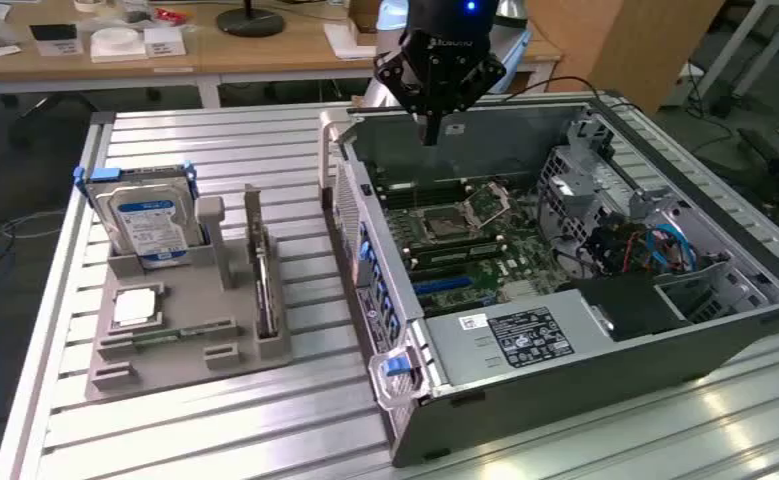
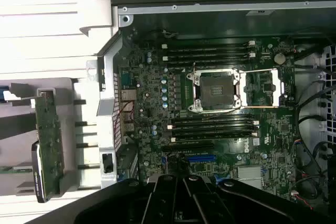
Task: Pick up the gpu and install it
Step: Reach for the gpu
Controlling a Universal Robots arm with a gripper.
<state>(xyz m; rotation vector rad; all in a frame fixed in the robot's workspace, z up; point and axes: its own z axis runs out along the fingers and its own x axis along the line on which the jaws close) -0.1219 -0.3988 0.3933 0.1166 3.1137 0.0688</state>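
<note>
The gpu (image 1: 261, 275) stood on its long edge in a slot of the grey holder (image 1: 189, 355). It sat out on the slatted metal table (image 1: 229, 430), to the exterior view's left of the open computer case (image 1: 709, 330). Nothing gripped it and nothing touched it but the holder. In the same holder, the hard drive (image 1: 149, 215) with the blue-white label stood upright, farther toward the exterior view's left. A small square chip (image 1: 136, 305) lay flat in front of the drive.

And the pincer (image 1: 429, 135)? Well apart from the card. It hung over the far end of the open case, above the motherboard (image 1: 463, 265), with the case's side wall between it and the holder. Its fingers were drawn together to a single point, closed on nothing.

The wrist view looked straight down on the board, the CPU socket (image 2: 216, 90) bare between rows of memory slots. There the card showed edge-on in the holder, beyond the case wall.
</note>
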